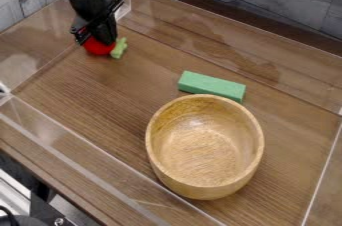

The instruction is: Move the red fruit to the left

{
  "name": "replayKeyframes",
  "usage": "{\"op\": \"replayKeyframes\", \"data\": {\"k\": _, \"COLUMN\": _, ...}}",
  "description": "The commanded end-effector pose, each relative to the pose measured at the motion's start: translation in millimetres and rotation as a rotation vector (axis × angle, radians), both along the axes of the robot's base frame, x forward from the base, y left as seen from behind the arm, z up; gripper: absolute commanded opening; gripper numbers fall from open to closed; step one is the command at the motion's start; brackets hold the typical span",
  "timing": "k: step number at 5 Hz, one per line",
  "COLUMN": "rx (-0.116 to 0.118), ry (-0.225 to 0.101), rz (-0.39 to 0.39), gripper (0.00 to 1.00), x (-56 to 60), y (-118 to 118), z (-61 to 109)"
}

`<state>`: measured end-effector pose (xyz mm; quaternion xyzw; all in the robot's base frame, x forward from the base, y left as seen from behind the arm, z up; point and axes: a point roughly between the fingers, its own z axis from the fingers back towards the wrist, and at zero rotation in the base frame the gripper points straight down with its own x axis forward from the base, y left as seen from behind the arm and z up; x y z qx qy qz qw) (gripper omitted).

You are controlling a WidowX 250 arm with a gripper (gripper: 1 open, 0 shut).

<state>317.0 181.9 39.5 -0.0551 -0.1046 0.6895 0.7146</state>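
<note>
The red fruit (pixel 100 44), a small glossy strawberry with a pale green cap (pixel 118 47) pointing right, lies on the wooden table at the far left. My black gripper (pixel 94 35) comes down on it from above and is shut on it, so the fingers cover the fruit's top. Fruit and gripper sit low, at the table surface.
A flat green block (pixel 211 85) lies near the middle of the table. A large wooden bowl (pixel 203 146) stands in front of it. Clear plastic walls (pixel 80 150) edge the table at the front and sides.
</note>
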Motion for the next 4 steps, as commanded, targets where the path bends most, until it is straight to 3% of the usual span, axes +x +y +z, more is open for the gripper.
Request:
{"op": "replayKeyframes", "data": {"k": 1, "rx": 0.028, "ry": -0.032, "rz": 0.011, "gripper": 0.0, "x": 5.7, "y": 8.7, "z": 11.3}}
{"op": "replayKeyframes", "data": {"k": 4, "rx": 0.02, "ry": -0.02, "rz": 0.024, "gripper": 0.0, "x": 5.1, "y": 10.4, "z": 5.0}}
